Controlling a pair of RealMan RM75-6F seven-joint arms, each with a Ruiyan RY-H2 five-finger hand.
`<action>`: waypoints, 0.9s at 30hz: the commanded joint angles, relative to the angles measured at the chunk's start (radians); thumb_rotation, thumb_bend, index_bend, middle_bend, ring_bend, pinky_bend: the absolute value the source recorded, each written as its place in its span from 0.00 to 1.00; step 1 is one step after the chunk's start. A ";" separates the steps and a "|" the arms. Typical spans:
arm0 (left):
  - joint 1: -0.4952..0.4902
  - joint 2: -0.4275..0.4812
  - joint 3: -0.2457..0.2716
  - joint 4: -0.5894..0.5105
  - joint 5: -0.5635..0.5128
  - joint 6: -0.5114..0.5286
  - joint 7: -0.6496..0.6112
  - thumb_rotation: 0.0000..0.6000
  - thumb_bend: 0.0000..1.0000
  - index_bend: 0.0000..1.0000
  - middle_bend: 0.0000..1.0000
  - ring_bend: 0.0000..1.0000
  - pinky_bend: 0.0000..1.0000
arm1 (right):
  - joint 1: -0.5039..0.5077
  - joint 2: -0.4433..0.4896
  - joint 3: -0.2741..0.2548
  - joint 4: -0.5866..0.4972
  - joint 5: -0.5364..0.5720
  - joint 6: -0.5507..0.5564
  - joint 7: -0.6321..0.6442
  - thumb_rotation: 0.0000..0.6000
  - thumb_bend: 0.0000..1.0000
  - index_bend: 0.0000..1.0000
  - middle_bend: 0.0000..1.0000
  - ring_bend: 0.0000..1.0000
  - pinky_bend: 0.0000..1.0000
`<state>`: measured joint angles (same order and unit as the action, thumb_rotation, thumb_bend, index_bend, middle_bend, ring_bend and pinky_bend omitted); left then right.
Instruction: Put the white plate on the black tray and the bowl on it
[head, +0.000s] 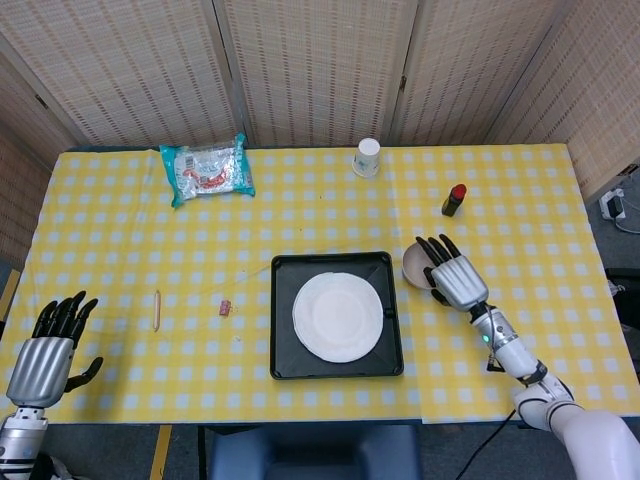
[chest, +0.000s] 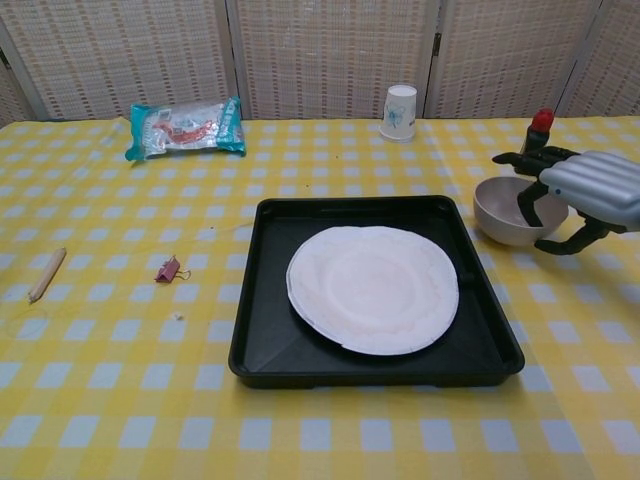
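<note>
The white plate (head: 337, 316) (chest: 372, 288) lies flat inside the black tray (head: 283, 345) (chest: 262, 300) at the table's front middle. A beige bowl (head: 415, 262) (chest: 499, 213) stands on the cloth just right of the tray's far right corner. My right hand (head: 456, 277) (chest: 588, 188) hovers over the bowl's right side. Its fingers (chest: 527, 200) are spread and dip past the rim into the bowl, while the thumb (chest: 566, 241) stays outside; no firm grip shows. My left hand (head: 45, 350) is at the front left corner, fingers apart, holding nothing.
A red-capped dark bottle (head: 454, 199) (chest: 538, 128) stands just behind the bowl. A paper cup (head: 367, 157) (chest: 399, 111) and a teal snack packet (head: 207, 168) (chest: 186, 127) sit at the back. A wooden stick (head: 157, 309) (chest: 46, 274) and a pink clip (head: 226, 307) (chest: 168, 269) lie left of the tray.
</note>
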<state>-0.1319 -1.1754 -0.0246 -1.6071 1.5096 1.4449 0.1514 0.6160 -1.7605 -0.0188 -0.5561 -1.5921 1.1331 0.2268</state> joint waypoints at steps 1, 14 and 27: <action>0.001 0.001 0.000 0.000 0.001 0.002 -0.001 1.00 0.32 0.00 0.00 0.05 0.04 | -0.001 -0.011 0.004 0.018 -0.004 0.017 0.013 1.00 0.34 0.68 0.00 0.00 0.00; 0.001 0.000 0.003 -0.002 0.006 0.002 0.002 1.00 0.32 0.00 0.00 0.05 0.04 | -0.007 0.010 0.002 -0.011 -0.035 0.115 0.019 1.00 0.37 0.71 0.03 0.00 0.00; 0.007 0.006 0.004 -0.013 0.019 0.022 -0.005 1.00 0.32 0.00 0.00 0.05 0.04 | 0.057 0.113 -0.003 -0.371 -0.083 0.090 -0.051 1.00 0.37 0.71 0.03 0.00 0.00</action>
<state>-0.1256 -1.1709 -0.0209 -1.6194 1.5266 1.4651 0.1472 0.6477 -1.6792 -0.0187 -0.8454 -1.6592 1.2509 0.2173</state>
